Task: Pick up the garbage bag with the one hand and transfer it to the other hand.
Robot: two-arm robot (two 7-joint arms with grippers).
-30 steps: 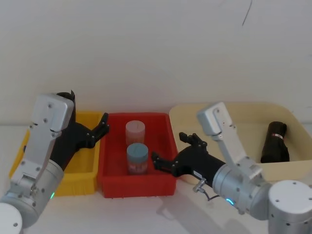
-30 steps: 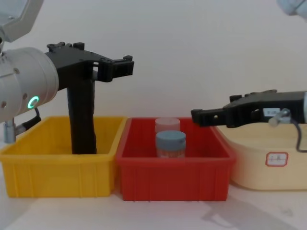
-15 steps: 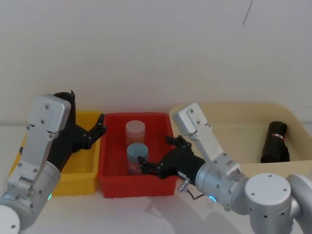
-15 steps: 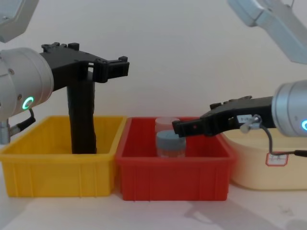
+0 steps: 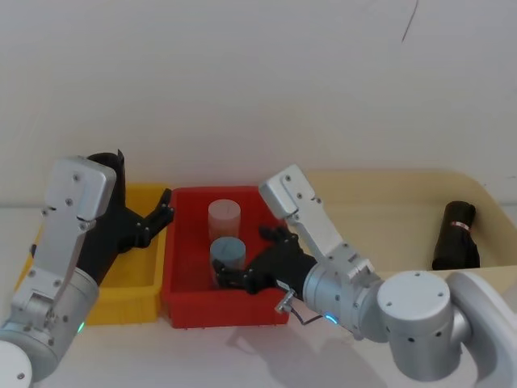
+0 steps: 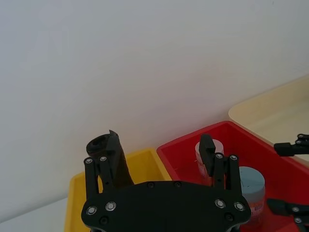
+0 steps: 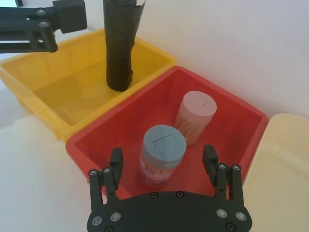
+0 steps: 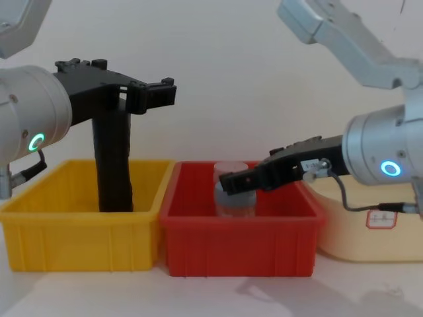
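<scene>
The garbage bag point(image 8: 114, 165) is a glossy black roll standing upright in the yellow bin point(image 8: 79, 241), its hollow top point(image 6: 100, 143) well above the rim. My left gripper point(image 8: 155, 92), with a green ring light on its wrist, hangs open level with the roll's top. Its fingers point(image 6: 95, 166) sit just beside the roll and hold nothing. My right gripper point(image 7: 163, 157) is open low over the red bin point(image 7: 227, 121), its fingers on either side of the blue-lidded jar point(image 5: 228, 250). In the head view my left arm hides most of the roll point(image 5: 107, 162).
A pink-lidded jar point(image 7: 195, 113) stands behind the blue-lidded one in the red bin. To the right, a beige tub point(image 5: 388, 206) holds a second black roll with a red band point(image 5: 454, 234), lying down. A white wall rises close behind the bins.
My right gripper has swung left from the beige tub's edge to over the red bin and lowered around the blue-lidded jar. My left gripper has barely shifted.
</scene>
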